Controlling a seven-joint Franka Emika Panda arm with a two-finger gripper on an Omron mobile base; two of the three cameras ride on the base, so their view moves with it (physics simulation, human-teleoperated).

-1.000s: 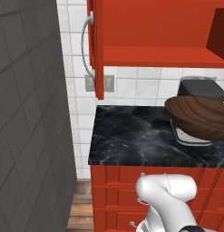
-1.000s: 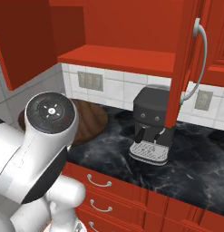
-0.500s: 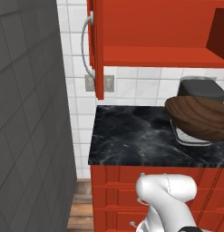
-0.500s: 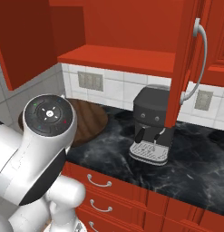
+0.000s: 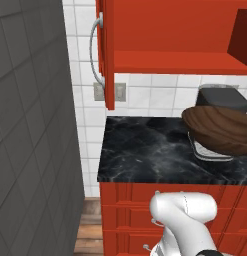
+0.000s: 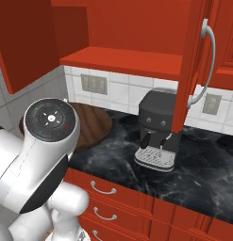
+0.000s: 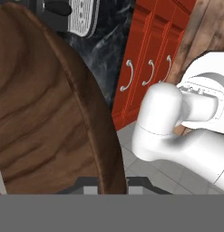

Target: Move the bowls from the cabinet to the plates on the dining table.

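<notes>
Hardly anything has moved since a moment ago: the arm's round grey joint (image 6: 51, 120) sits just a touch lower in the right base view, and the rest looks the same.

The brown bowl (image 5: 221, 130) is up in the air, above the black counter (image 5: 145, 155). From the left base view it hangs in front of the coffee machine (image 5: 219, 100) and hides most of it. From the right base view the bowl (image 6: 92, 126) peeks out behind the arm, to the left of the coffee machine (image 6: 158, 129).

In the hand view the bowl (image 7: 45, 108) is very close and very big, with its rim running down to the bottom, right where the claw (image 7: 106, 183) is. The claw is pressed nearly together, pinching the bowl's rim (the fingertips themselves are hard to make out against the grey band).

The cabinet (image 5: 160, 37) is open above the counter. Its left door (image 5: 106, 50) swings out with a curved silver handle (image 5: 95, 50). The right door (image 6: 195, 66) hangs open too, in front of the coffee machine. The red shelf (image 6: 122, 61) inside looks bare.

Red drawers (image 6: 118, 197) with small silver handles sit under the counter. White tiles (image 5: 145, 92) cover the wall behind it.
</notes>
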